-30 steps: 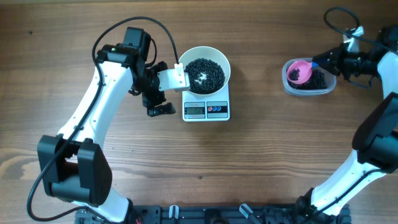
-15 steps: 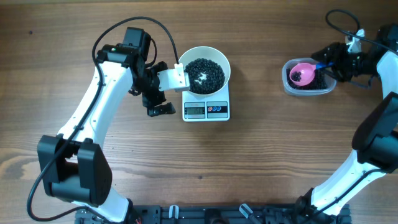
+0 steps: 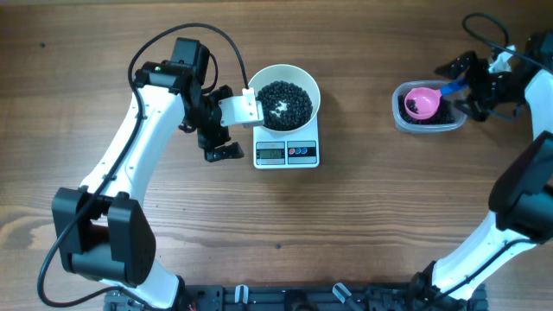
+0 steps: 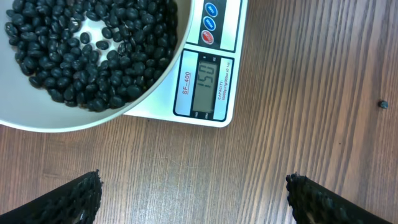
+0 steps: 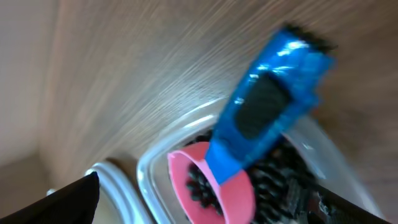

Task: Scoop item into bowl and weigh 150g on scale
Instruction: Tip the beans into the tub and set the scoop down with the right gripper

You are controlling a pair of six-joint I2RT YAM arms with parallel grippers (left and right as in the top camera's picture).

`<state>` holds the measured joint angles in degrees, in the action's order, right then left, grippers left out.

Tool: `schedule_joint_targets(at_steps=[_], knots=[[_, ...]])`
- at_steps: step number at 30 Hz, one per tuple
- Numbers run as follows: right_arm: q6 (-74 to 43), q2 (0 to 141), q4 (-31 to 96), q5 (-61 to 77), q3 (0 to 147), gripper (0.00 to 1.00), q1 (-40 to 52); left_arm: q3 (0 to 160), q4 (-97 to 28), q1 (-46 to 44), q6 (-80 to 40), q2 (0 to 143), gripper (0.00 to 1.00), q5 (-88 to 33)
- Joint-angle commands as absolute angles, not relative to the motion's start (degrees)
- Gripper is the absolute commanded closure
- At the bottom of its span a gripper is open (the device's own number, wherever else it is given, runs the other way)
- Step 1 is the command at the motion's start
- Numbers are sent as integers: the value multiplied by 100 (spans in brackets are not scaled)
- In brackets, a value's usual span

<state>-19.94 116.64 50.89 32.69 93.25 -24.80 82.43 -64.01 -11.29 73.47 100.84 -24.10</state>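
The white bowl holds a heap of black beans and stands on the white scale. In the left wrist view the bowl fills the upper left, and the scale's display reads 150. My left gripper hangs open just left of the scale, with only bare wood between its fingers. At the far right, my right gripper is open around the blue handle of a pink scoop. The scoop holds a few beans and rests in the tub.
The clear plastic tub at the right holds more black beans. One stray bean lies on the wood in front of the scale. Cables loop behind the right arm at the table's far right corner.
My right gripper has opened and let go of the scoop's blue handle, drawing back slightly to the right. The scoop now rests in the tub. The left arm has not moved.
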Motion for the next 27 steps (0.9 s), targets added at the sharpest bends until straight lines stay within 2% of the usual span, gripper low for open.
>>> schedule_joint_targets(at_steps=[1, 27], knots=[[-2102, 10910, 5118, 2097, 9478, 0, -2609, 8206, -6403, -1111, 7459, 10106, 0, -2545], [-2115, 10661, 5317, 2056, 9415, 0, -2622, 8206, -6403, -1111, 7459, 10106, 0, -2545]])
